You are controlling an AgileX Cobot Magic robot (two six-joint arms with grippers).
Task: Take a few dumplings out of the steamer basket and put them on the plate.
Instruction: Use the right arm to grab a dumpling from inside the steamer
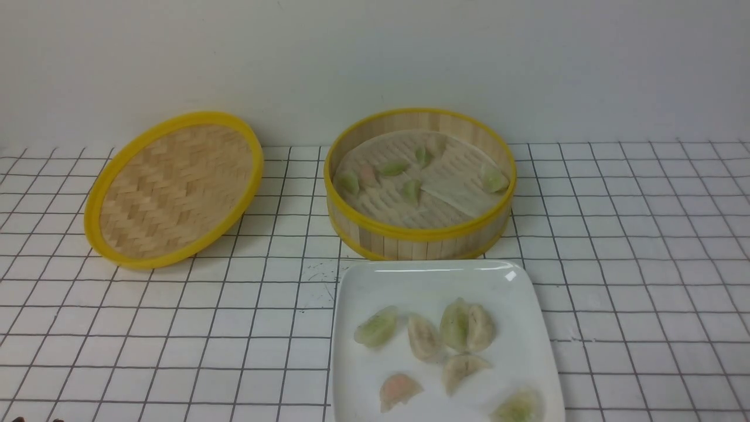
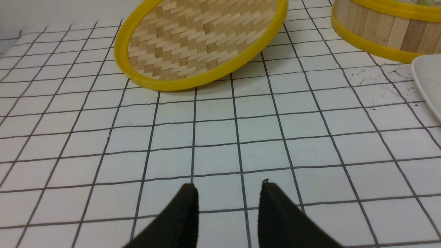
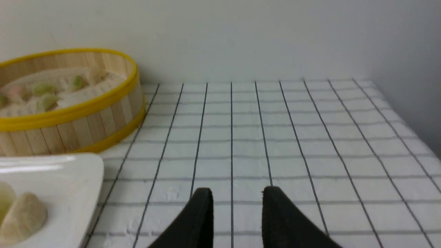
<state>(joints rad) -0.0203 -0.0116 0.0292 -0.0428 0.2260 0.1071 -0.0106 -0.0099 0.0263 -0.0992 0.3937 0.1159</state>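
Note:
The steamer basket (image 1: pixel 419 234) stands at the back centre with several pale green dumplings (image 1: pixel 394 168) on its paper liner. The white plate (image 1: pixel 363 281) lies in front of it and holds several dumplings (image 1: pixel 423 336), green, beige and one pinkish. Neither gripper shows in the front view. My left gripper (image 2: pixel 229 187) is open and empty over bare grid cloth, with the basket (image 2: pixel 379 31) and the plate's edge (image 2: pixel 427 82) off to one side. My right gripper (image 3: pixel 237 193) is open and empty over the cloth beside the plate (image 3: pixel 51 172) and the basket (image 3: pixel 72 127).
The flat woven lid (image 1: pixel 176 187) with a yellow rim leans tilted at the back left; it also shows in the left wrist view (image 2: pixel 200 38). A white wall stands behind the table. The table's right edge shows in the right wrist view.

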